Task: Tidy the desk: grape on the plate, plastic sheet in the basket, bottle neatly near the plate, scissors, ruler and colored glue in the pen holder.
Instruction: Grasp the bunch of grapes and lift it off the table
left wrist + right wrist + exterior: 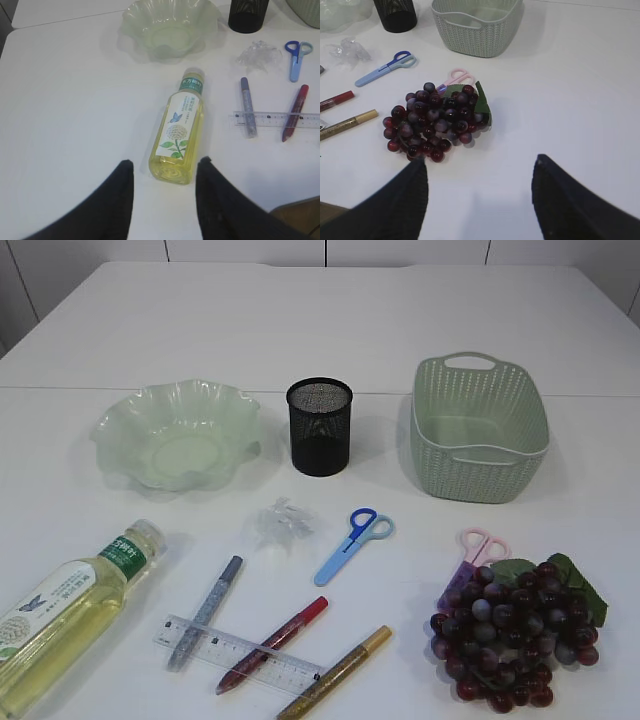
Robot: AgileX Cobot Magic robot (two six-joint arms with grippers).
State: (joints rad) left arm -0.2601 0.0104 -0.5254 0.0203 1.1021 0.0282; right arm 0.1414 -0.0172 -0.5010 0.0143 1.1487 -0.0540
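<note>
While nothing is held yet, both claws hang open over a cluttered desk.

Nearest, the left gripper [164, 172] gapes above and just short of the lying bottle [178, 134], likely heavy, smooth and rollable, best taken mid-body; the right gripper [479, 172] stands wide near the grape [436, 121], a soft, knobbly bunch to cup gently. Farther off wait the plate [120, 425] at left and the basket [428, 455] at right.

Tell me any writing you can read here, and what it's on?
Bottle label: Chinese characters on the green band and white panel, too small and blurred to read; a butterfly and flower picture shows.
Ruler: scale marks, numbers unreadable.
Glue pens: no legible print.
Nothing else carries text.
</note>
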